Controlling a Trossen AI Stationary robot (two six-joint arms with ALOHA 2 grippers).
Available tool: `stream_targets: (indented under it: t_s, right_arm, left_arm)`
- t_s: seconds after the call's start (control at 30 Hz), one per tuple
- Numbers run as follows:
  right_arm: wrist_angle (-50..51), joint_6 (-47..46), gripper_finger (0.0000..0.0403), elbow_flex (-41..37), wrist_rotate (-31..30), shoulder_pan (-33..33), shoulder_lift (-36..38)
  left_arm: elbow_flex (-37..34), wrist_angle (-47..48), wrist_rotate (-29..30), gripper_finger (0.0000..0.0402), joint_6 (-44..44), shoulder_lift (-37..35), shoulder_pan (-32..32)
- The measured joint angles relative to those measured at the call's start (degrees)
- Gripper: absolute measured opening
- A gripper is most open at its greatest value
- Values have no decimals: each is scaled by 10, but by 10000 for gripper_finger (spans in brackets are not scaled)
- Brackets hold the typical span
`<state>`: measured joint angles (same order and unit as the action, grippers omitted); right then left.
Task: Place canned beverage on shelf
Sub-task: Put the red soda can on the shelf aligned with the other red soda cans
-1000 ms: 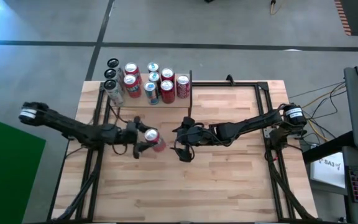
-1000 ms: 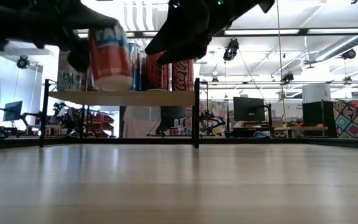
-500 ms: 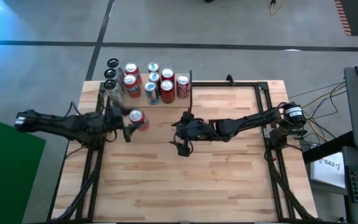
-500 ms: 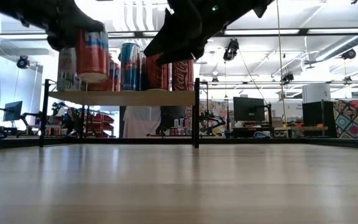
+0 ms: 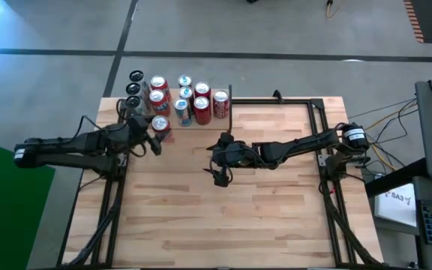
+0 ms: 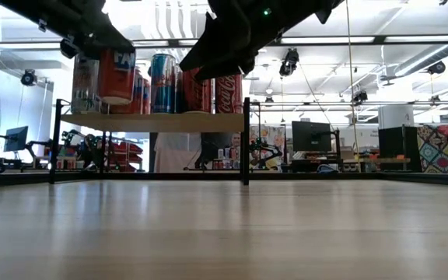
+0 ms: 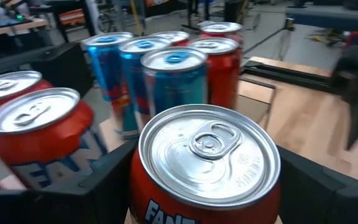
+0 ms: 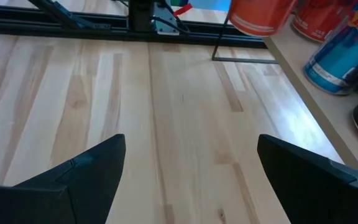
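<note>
Grey floor surrounds the wooden worktop (image 5: 231, 202) in the high view. At its far left corner stands the shelf (image 5: 172, 122), loaded with cans (image 5: 201, 101). The left hand (image 5: 154, 135) has swung from mid-worktop a second ago to the shelf's near edge, clamped on a red can (image 5: 160, 126) that now sits at the shelf's front left, just beside the standing cans. The right hand (image 5: 217, 169) hangs over the middle of the worktop, its fingers apart and empty; it has drifted only a little toward the shelf.

Across the low view, the bright workshop shows behind the shelf (image 6: 154, 121). The red can (image 6: 117, 76) hangs upright just above the shelf board, whereas a second ago it was tilted, nearer the camera and larger. The left arm (image 6: 61, 19) crosses the top left; the right arm (image 6: 239, 31) keeps its place at top centre.

Seen from the left wrist, the red can (image 7: 207, 168) fills the foreground, its silver top facing the camera, gripped between the dark fingers (image 7: 319, 190). Blue cans (image 7: 173, 84) and red ones stand close behind it, another red can (image 7: 39, 140) beside it.

From the right wrist, bare worktop (image 8: 166, 124) lies between the spread fingers (image 8: 73, 177), with the shelf's edge (image 8: 303, 81) and can bottoms at one side.
</note>
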<state>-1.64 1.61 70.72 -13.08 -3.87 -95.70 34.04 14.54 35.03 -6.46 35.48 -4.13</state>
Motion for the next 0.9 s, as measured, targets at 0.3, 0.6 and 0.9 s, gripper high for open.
stream_targets:
  t_s: [0.3, 0.6, 0.9]
  right_arm:
    - [-4, -4, 354, 0, 0, 7, 0]
    - [-4, -6, 354, 0, 0, 10, 0]
    - [-3, -11, 354, 0, 0, 9, 0]
  left_arm:
    - [4, -11, 0, 287, -19, 0, -46]
    - [1, -23, -10, 297, -39, 19, -46]
    - [0, -20, 3, 299, -57, 19, -46]
